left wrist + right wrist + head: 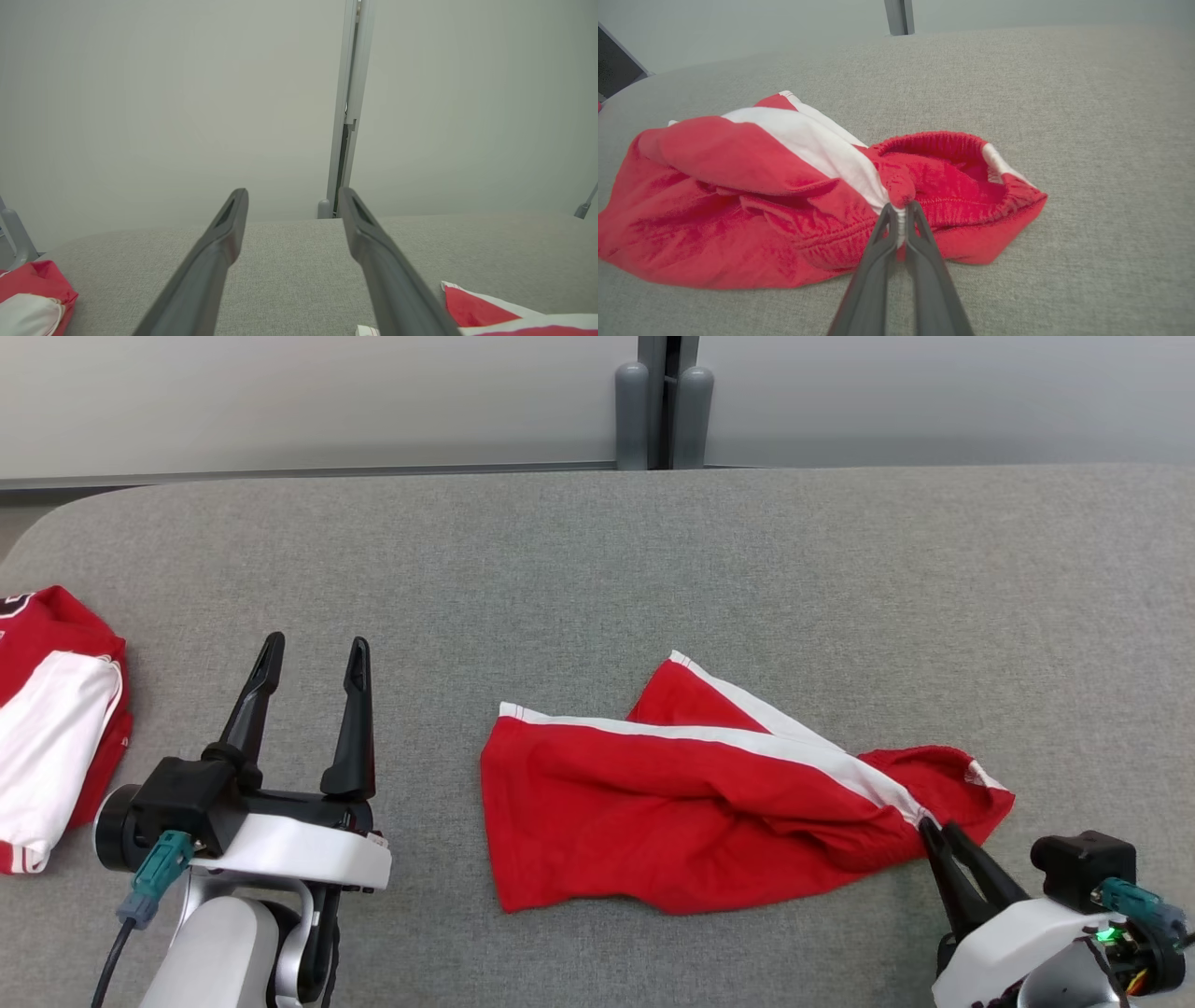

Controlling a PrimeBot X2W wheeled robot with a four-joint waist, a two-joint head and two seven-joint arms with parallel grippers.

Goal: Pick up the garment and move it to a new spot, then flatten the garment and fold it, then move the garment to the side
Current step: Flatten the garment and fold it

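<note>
Red shorts with white side stripes [691,803] lie crumpled on the grey table, right of centre in the head view. My right gripper [929,826] is shut on the garment's waistband edge at its right end; the right wrist view shows the garment [752,191] with my right gripper [899,210] pinching a fold of red and white cloth between its tips. My left gripper [313,658] stands open over bare table to the garment's left, holding nothing. In the left wrist view a corner of the garment [481,310] shows at the lower right, beside my open left gripper [292,198].
A folded red and white garment [47,728] rests at the table's left edge; it also shows in the left wrist view as a red and white bundle [32,298]. The grey table [597,569] stretches back to a pale wall with a grey post [663,401].
</note>
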